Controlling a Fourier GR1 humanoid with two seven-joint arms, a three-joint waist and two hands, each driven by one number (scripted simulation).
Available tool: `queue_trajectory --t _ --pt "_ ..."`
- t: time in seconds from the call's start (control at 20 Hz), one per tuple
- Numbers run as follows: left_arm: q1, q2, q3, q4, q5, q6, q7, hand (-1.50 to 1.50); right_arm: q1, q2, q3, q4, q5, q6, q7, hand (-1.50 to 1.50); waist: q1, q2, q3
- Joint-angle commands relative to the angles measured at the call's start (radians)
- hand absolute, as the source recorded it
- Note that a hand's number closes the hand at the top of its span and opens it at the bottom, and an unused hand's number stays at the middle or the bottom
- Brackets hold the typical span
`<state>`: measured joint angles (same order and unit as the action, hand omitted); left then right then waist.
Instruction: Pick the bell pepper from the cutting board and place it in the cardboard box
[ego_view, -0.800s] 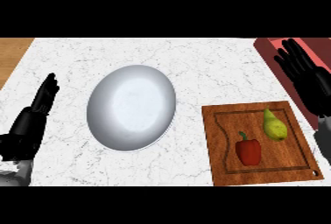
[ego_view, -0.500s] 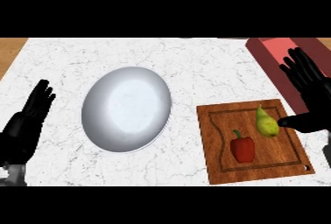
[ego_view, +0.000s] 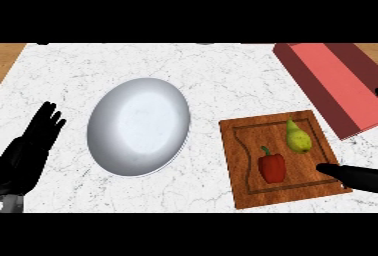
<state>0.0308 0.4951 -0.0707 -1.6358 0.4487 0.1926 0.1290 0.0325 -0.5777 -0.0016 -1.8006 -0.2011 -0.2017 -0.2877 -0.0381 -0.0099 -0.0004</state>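
Observation:
A red bell pepper (ego_view: 272, 167) lies on the wooden cutting board (ego_view: 251, 192) at the right, with a yellow-green pear (ego_view: 297, 138) just behind it. The reddish cardboard box (ego_view: 332, 82) stands at the back right, beyond the board. Of my right hand (ego_view: 353, 176) only a straight black part shows, reaching in from the right edge over the board's near right corner. It is right of the pepper, a small gap away, and holds nothing. My left hand (ego_view: 31, 152) rests open at the left edge, fingers up.
A large white plate (ego_view: 139, 126) lies on the marble counter (ego_view: 221, 70) between my left hand and the board. A wooden strip shows at the far left corner.
My right hand has dropped from beside the box to the board's near right corner, now mostly out of view. The left hand has barely moved.

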Motion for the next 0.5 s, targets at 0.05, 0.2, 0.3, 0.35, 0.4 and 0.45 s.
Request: queue_trajectory --t 0.05,0.2,0.3,0.35,0.4,0.45 --pt "-0.026 -0.009 0.014 0.019 0.015 -0.010 0.020 0.00 0.167 -0.146 0.035 -0.239 0.121 0.039 0.118 -1.50 -0.009 0.000 -0.003" --pt "-0.022 0.000 0.024 0.014 0.024 -0.026 0.010 0.00 0.193 -0.290 0.073 -0.224 0.292 0.066 0.242 -1.50 -0.006 0.002 -0.007" --pt "-0.026 0.006 0.023 -0.004 0.031 -0.027 0.034 0.00 0.166 -0.383 0.058 -0.253 0.344 0.100 0.378 -1.50 0.014 0.004 -0.008" --pt "-0.053 0.006 0.026 0.008 0.024 -0.017 0.041 0.00 0.176 -0.399 0.078 -0.265 0.368 0.119 0.423 -1.50 0.013 0.007 -0.006" --pt "-0.024 0.015 0.032 -0.003 0.030 -0.026 0.043 0.00 0.222 -0.441 0.072 -0.299 0.387 0.147 0.459 -1.50 0.006 0.001 -0.006" --pt "-0.049 0.008 0.029 -0.008 0.039 -0.032 0.050 0.00 0.169 -0.450 0.095 -0.345 0.403 0.158 0.565 -1.50 0.027 0.006 -0.007"
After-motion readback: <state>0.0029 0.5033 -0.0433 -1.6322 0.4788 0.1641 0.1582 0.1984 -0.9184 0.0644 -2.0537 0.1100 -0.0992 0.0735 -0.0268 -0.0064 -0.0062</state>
